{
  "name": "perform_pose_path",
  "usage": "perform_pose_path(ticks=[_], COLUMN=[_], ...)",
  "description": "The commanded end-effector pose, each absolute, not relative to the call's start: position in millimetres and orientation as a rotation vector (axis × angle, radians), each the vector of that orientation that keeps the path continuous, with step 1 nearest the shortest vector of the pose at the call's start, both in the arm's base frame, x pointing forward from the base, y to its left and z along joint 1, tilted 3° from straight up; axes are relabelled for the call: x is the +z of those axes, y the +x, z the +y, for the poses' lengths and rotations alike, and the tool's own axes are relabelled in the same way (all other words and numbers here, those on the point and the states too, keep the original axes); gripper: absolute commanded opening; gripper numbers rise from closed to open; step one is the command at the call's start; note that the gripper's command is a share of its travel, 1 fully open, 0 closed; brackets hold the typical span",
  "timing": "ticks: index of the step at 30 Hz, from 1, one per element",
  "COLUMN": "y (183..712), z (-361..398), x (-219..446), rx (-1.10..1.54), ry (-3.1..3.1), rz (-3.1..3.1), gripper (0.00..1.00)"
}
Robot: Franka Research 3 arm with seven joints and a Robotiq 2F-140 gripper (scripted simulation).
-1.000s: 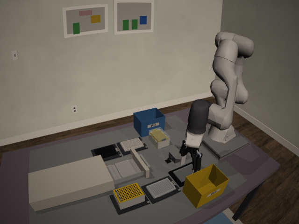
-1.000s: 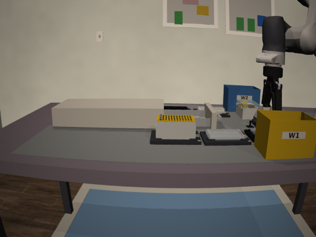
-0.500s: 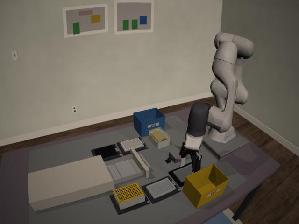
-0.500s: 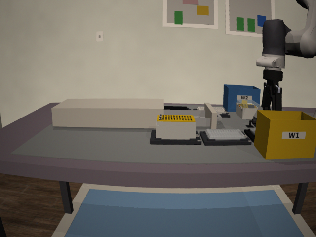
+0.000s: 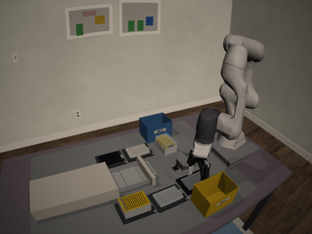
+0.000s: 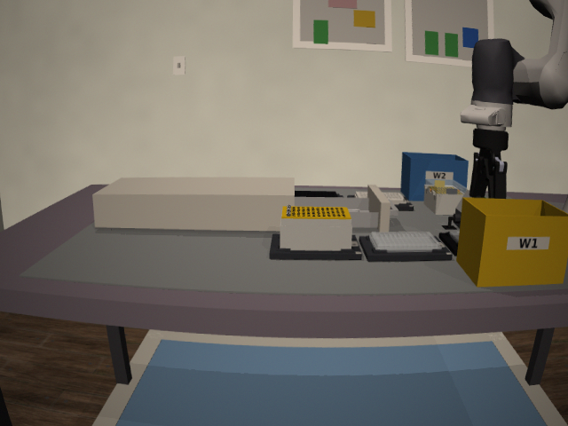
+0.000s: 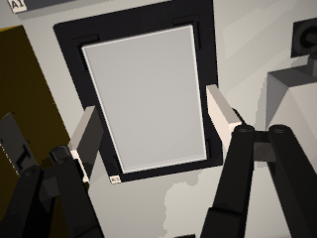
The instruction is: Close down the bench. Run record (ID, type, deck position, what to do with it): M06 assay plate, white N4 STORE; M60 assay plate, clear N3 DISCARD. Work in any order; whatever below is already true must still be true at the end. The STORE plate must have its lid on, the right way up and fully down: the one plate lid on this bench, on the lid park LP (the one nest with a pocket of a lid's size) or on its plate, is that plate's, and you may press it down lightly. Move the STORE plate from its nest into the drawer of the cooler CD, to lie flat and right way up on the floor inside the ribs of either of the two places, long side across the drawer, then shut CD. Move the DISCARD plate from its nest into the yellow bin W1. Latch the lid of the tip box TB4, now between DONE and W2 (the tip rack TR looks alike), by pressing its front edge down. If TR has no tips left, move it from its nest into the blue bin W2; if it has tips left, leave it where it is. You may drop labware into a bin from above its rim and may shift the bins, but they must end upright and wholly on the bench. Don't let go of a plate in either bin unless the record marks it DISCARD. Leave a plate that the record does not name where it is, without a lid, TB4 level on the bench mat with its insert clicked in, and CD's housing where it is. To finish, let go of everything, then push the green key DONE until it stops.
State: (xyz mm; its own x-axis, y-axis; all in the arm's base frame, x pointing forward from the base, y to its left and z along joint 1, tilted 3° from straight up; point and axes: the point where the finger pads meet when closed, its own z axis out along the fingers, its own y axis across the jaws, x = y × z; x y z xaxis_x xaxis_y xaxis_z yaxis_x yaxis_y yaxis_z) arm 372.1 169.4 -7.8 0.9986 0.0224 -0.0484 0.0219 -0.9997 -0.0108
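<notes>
Two bins, blue [image 5: 151, 126] and yellow [image 5: 209, 201]; two tip boxes [image 5: 134, 204] [image 5: 166, 145]; seemingly three plates [image 5: 168, 196] [image 5: 137, 150] [image 5: 110, 157]; one lid [image 7: 146, 96].
</notes>
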Motion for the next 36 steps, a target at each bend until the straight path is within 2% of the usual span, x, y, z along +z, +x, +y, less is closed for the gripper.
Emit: perform_pose_path(ticks=[1,2,36], y=[372.8,372.8,372.9], z=[169.7,169.7,169.7], x=[-8.3,-8.3,-6.3], rx=[0.072,0.072,0.072], ry=[-3.128,-3.128,-3.128], rz=[-0.047,-0.047,-0.047], gripper=[0.66,0.00,0.00])
